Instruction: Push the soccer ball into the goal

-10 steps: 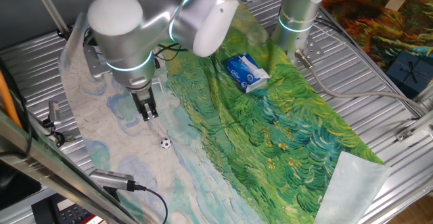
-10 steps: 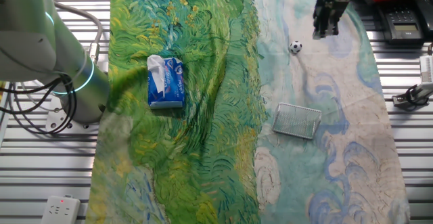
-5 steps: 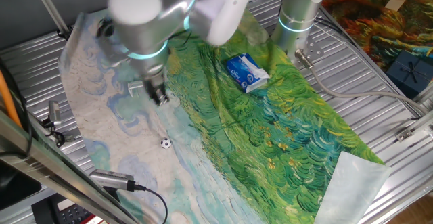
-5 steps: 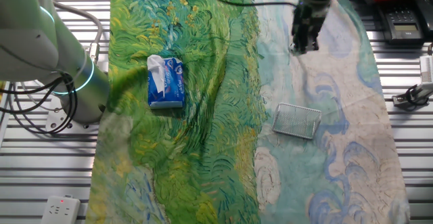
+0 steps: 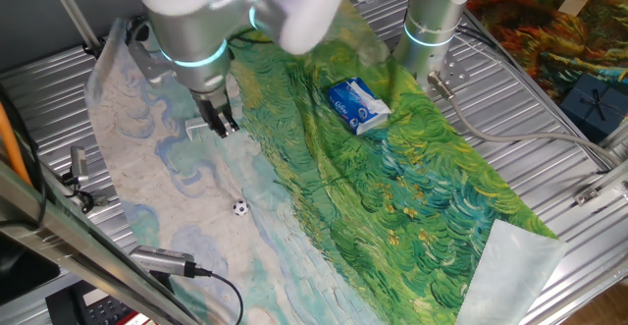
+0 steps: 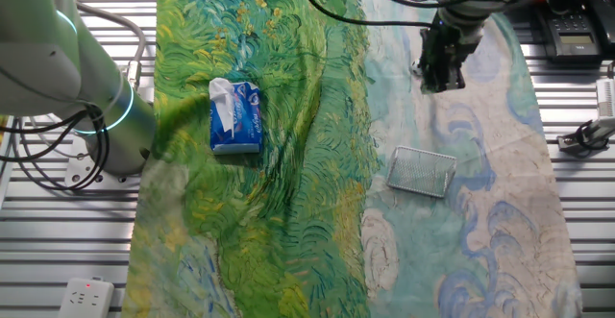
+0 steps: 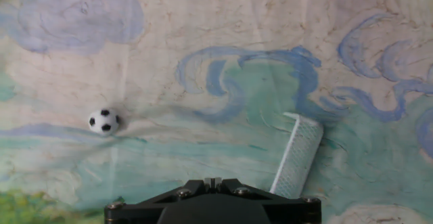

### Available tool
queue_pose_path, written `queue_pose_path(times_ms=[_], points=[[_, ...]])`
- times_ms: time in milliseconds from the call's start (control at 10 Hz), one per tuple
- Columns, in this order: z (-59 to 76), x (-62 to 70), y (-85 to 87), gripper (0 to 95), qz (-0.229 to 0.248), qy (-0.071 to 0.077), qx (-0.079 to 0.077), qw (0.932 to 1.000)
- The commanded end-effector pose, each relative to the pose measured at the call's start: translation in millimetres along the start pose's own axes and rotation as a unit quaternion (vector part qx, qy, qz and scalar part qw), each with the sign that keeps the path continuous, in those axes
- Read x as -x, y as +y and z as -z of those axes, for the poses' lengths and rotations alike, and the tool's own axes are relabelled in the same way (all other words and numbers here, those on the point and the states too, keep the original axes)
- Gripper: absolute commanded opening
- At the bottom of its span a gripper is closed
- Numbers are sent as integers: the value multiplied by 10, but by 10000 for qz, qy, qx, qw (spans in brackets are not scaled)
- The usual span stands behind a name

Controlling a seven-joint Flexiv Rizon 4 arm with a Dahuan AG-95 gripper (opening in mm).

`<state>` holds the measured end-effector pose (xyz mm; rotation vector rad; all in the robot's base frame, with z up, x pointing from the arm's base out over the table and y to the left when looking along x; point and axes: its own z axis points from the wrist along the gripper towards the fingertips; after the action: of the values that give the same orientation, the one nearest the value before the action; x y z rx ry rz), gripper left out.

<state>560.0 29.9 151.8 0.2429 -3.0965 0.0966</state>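
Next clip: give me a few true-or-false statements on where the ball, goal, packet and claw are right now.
1. The soccer ball lies on the pale part of the cloth. True.
2. The ball is already inside the goal. False: in the hand view the ball lies well apart from the goal.
3. The claw is gripping the ball. False: it hangs above the cloth, away from the ball, holding nothing that shows.
4. The blue packet lies on the green part of the cloth. True.
5. The blue packet stands between the ball and the goal. False: it lies off on the green side, clear of both.
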Motion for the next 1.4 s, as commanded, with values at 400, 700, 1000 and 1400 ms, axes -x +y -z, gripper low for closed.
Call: queue_pose_path(times_ms=[400,700,1000,1400], points=[[-16,34,-4,0,-139,-269,87,9995],[-16,34,-4,0,-707,-275,240,9968],[-2,66,44,0,-1096,-139,234,9936],[58,201,270,0,-1254,-52,209,9919]])
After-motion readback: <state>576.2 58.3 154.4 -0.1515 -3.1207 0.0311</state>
